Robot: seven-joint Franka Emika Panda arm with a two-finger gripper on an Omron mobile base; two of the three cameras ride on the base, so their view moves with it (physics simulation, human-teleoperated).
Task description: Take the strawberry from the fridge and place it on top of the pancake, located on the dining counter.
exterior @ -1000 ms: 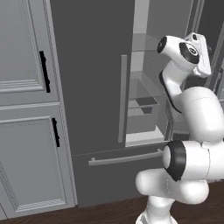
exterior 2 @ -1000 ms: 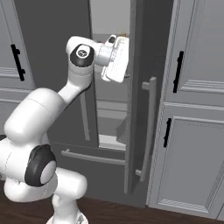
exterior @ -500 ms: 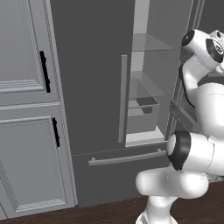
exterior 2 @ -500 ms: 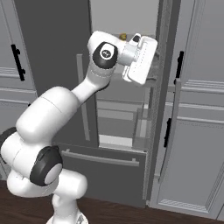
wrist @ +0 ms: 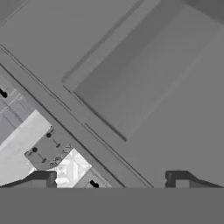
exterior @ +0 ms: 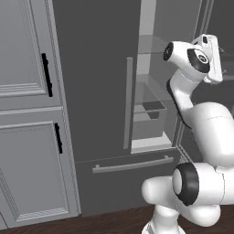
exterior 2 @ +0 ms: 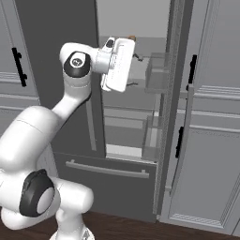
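Still no strawberry visible; gripper [wrist: 109,177] jaws spread wide, empty, at fridge [exterior 2: 131,140] opening. Likely tiny, soft, bruisable: pinch its sides gently.

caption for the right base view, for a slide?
Robot arm raises its open gripper toward the open fridge, one door swung wide.

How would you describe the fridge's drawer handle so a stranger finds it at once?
Find the tall dark grey fridge between light grey cabinets. Across the drawer under its doors runs a pale bar handle. It alone lies level; the door handle and black cabinet handles stand upright.
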